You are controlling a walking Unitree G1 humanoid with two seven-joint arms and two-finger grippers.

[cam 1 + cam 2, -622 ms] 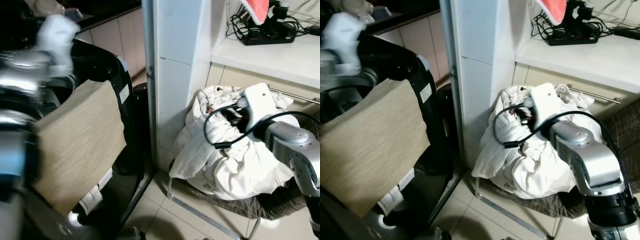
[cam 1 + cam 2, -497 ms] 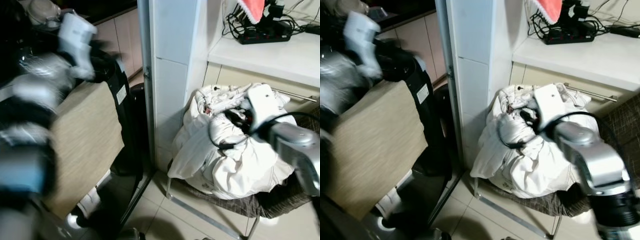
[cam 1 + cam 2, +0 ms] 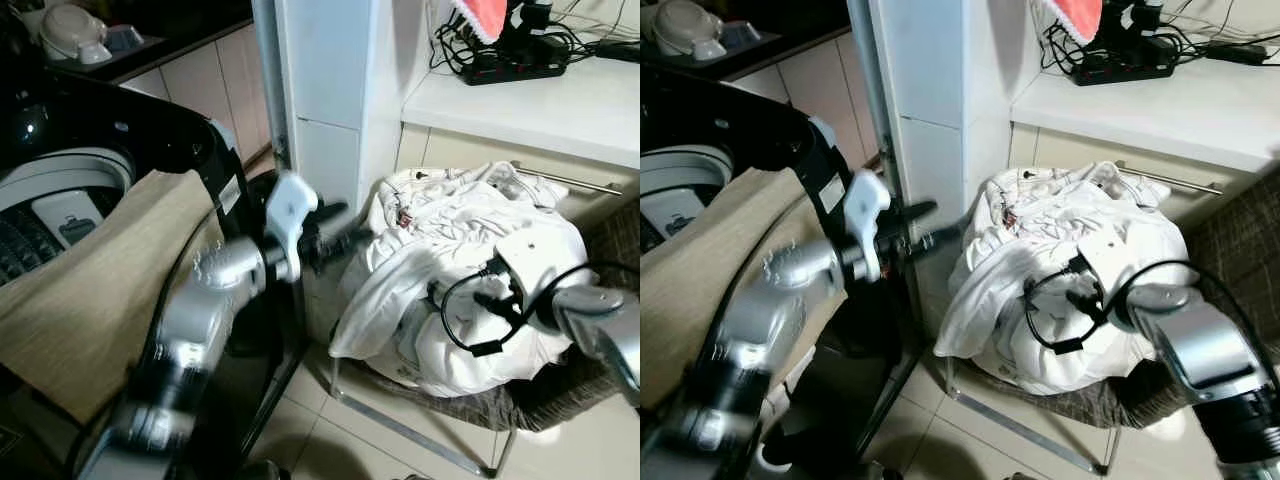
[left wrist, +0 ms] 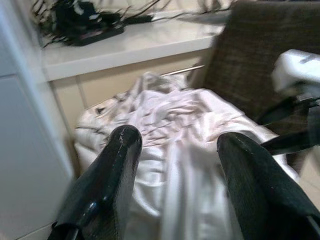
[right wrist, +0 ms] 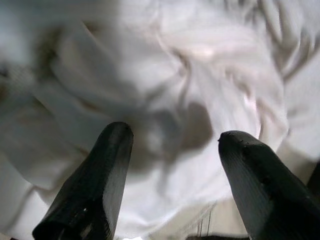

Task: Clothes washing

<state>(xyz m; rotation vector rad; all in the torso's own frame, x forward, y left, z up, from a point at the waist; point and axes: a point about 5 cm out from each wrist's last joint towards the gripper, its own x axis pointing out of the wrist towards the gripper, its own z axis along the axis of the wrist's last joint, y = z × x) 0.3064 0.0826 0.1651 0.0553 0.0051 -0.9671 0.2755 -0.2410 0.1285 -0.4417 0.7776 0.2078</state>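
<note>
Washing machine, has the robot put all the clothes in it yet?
Not yet. The washing machine is open, with a beige cloth draped over its edge. The white clothes are piled on the chair. The left gripper reaches toward them, open; the right gripper is open over the pile. Neither holds anything.

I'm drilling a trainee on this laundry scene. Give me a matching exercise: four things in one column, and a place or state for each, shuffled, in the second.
Column one:
1. white laundry pile
2. beige cloth
3. power strip
4. left hand

Column two:
A. draped over the washing machine's rim
B. open, reaching toward the clothes
C. heaped on the dark brown chair
D. on the white countertop

Pairs: 1-C, 2-A, 3-D, 4-B
</note>
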